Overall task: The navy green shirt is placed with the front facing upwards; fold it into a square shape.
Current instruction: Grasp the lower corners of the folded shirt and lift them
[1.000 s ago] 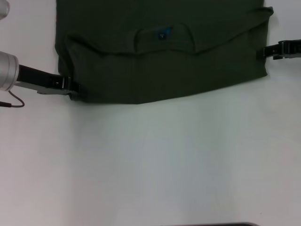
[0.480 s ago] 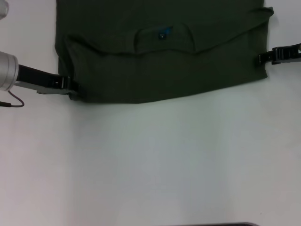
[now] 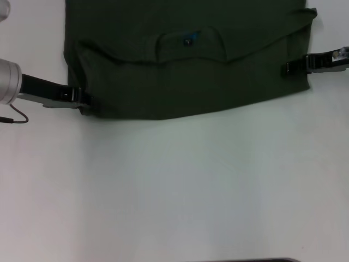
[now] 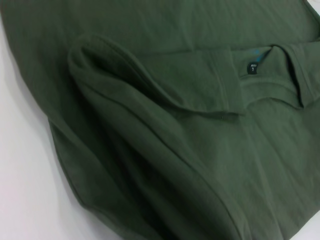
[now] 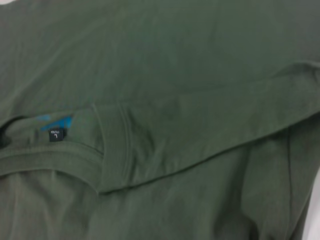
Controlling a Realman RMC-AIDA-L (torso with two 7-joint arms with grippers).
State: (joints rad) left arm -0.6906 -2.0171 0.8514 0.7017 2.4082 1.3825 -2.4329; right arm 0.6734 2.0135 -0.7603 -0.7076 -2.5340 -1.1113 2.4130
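White tabletop (image 3: 174,191) fills the near half of the head view, bare and evenly lit. Navy green shirt (image 3: 185,60) lies flat at the far side, running out past the far edge of view. Both sleeves are already turned inward over the body, their hems meeting near the collar (image 5: 60,155), so the outline now reads as a rough rectangle with a straight near edge. Judged progress: side folds done, cross fold to make the square not yet done; layers at the left corner look bunched and may need smoothing.

Neck tag (image 4: 253,67) is a small black patch with a blue strip beside it; the right wrist view shows what looks like an "L" on it, the smaller line above unreadable. No chest lettering visible.

Left gripper (image 3: 84,102) sits at the shirt's near left corner, tips at the fabric edge; cannot tell whether the fingers are pinching cloth or just beside it. Right gripper (image 3: 289,67) reaches in over the right edge, tips above the folded sleeve; finger state cannot be told either.
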